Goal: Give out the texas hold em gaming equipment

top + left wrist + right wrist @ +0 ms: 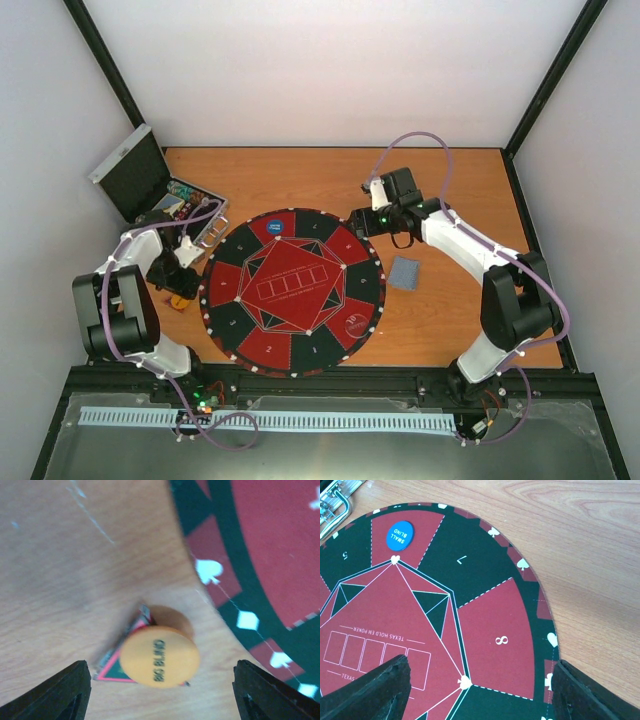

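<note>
Woodgrain table (pixel 60 580), round orange chip (pixel 159 656)

The top view looks steeply down from above the 6 o'clock edge of the desk (pixel 450 190), taking in all of it and the round mat (pixel 292 290). The left wrist view sits very close over the desk at the mat's 9 o'clock rim. The right wrist view, farther off, faces the mat's 12-to-3 o'clock part; its blue button (pixel 400 535) shows from the top too.
</note>
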`<state>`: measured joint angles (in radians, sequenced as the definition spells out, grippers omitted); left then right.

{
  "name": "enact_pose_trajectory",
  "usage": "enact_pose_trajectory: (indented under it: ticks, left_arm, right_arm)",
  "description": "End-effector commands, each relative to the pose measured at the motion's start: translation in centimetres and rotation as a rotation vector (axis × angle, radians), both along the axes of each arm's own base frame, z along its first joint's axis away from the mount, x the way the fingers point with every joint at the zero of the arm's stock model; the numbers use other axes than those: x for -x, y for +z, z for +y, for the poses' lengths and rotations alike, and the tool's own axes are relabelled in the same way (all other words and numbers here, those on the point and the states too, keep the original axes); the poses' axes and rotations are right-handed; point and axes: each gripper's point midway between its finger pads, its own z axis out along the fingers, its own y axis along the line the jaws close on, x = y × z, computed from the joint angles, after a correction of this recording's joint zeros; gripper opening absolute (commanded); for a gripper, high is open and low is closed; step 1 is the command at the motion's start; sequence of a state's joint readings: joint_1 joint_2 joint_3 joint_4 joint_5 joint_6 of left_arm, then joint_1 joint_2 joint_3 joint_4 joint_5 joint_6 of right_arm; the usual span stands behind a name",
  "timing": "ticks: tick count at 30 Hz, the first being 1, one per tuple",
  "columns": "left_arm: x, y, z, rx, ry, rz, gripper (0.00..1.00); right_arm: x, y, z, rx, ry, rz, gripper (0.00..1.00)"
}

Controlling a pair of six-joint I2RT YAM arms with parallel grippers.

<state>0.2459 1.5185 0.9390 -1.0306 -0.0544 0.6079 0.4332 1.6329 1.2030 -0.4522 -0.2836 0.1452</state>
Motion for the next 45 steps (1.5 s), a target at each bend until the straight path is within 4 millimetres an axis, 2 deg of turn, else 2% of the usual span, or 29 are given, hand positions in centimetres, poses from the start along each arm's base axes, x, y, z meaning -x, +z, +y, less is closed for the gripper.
enact_pose_trajectory:
  ticks: [1, 6, 11, 13, 16, 18, 20, 28, 41, 45]
  left_arm:
    - [-2.4, -1.0, 2.3, -0.096, 0.061, -0.089, 0.81]
    - [-1.2, -3.2, 1.5, -0.051, 0.087, -0.030, 0.84]
    - [-0.4, -3.0, 0.3, 0.005, 0.065, -0.033, 0.84]
    - [0.0, -2.9, 0.4, -0.004, 0.055, -0.030, 0.84]
    - [0.7, -3.3, 0.6, -0.023, 0.043, -0.020, 0.80]
    - [0.8, -3.4, 0.5, -0.019, 0.040, -0.020, 0.73]
    - [0.5, -3.2, 0.4, -0.011, 0.044, -0.031, 0.67]
    - [0.0, -2.2, 0.1, 0.010, 0.046, -0.043, 0.56]
    - [-2.4, 0.9, 0.5, 0.010, 0.051, -0.102, 0.53]
    - [-3.6, 1.9, -1.1, 0.063, 0.051, -0.088, 0.49]
  right_arm:
    - [-0.4, 1.1, -0.7, 0.004, -0.012, -0.052, 0.77]
    - [-0.5, 1.0, -0.8, 0.009, -0.012, -0.047, 0.77]
    - [-0.7, 0.7, -0.8, 0.014, -0.016, -0.036, 0.77]
    - [-0.7, 0.6, -0.7, 0.014, -0.013, -0.030, 0.77]
    - [-0.7, 0.6, -0.7, 0.016, -0.012, -0.028, 0.77]
    - [-0.8, 0.5, -0.8, 0.018, -0.015, -0.028, 0.77]
    - [-0.8, 0.6, -0.8, 0.018, -0.015, -0.028, 0.77]
    - [-0.8, 0.3, -0.9, 0.016, -0.017, -0.020, 0.77]
    - [-1.0, 0.2, -1.1, 0.015, -0.019, -0.014, 0.77]
    - [-1.1, 0.3, -1.1, 0.012, -0.022, -0.015, 0.77]
